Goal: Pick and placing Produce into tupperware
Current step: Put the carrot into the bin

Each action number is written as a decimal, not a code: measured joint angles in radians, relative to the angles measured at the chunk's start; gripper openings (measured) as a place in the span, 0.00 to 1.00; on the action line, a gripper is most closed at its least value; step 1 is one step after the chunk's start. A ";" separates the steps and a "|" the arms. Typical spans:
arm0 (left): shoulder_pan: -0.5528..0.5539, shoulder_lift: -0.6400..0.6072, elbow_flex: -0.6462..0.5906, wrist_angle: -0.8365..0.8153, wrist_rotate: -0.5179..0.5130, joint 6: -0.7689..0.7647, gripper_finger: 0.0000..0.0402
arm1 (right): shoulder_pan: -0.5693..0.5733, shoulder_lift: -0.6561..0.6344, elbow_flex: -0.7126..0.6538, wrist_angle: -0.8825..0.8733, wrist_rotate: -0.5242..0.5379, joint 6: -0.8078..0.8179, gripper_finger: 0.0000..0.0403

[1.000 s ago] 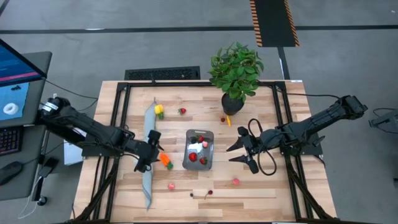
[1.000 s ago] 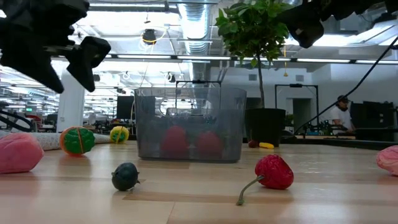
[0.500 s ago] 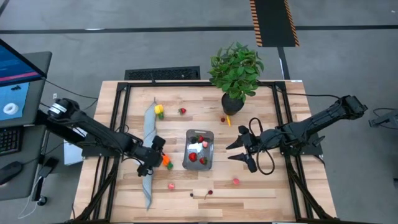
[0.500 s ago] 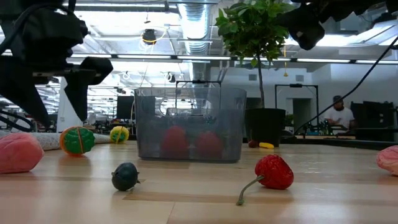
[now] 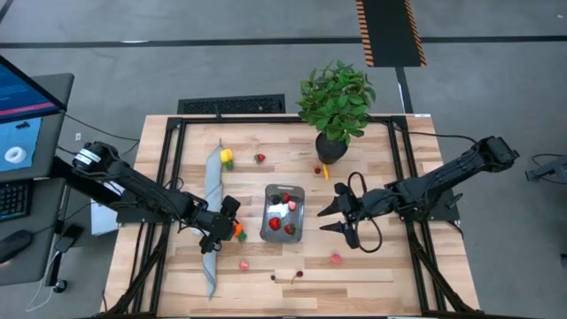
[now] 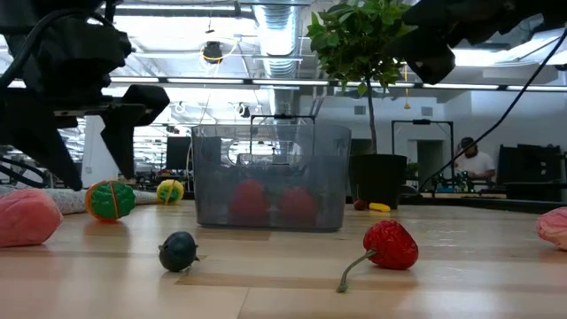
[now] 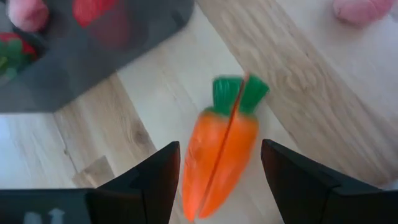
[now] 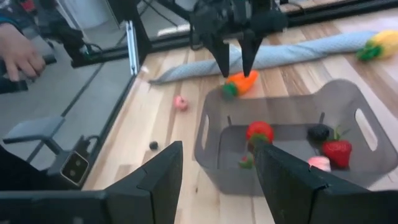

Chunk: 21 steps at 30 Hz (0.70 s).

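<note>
The orange carrot (image 7: pixel 224 149) with a green top lies flat on the wood just left of the clear greyish tupperware (image 5: pixel 283 213). My left gripper (image 7: pixel 217 186) is open and hangs over the carrot (image 5: pixel 236 229), one finger on each side of it; in the right wrist view its fingers (image 8: pixel 235 59) stand just above the carrot (image 8: pixel 241 83). My right gripper (image 5: pixel 339 218) is open and hovers right of the tupperware (image 8: pixel 280 134), which holds red strawberries, a dark berry and a pink piece. More produce lies scattered on the table.
A long grey cloth strip (image 5: pixel 213 221) lies left of the carrot, with a yellow piece (image 5: pixel 227 158) at its far end. A potted plant (image 5: pixel 335 106) stands at the far edge. Pink pieces (image 5: pixel 244 264) (image 5: pixel 336 258), a dark berry (image 6: pixel 179 251) and a red cherry (image 6: pixel 390 245) lie near the front.
My left gripper has come down over the carrot, staying open. My right gripper has barely moved. The produce has not moved.
</note>
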 joint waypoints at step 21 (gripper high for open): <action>0.037 0.148 0.042 0.022 0.073 -0.015 0.53 | 0.019 0.006 0.000 0.009 -0.004 -0.001 0.55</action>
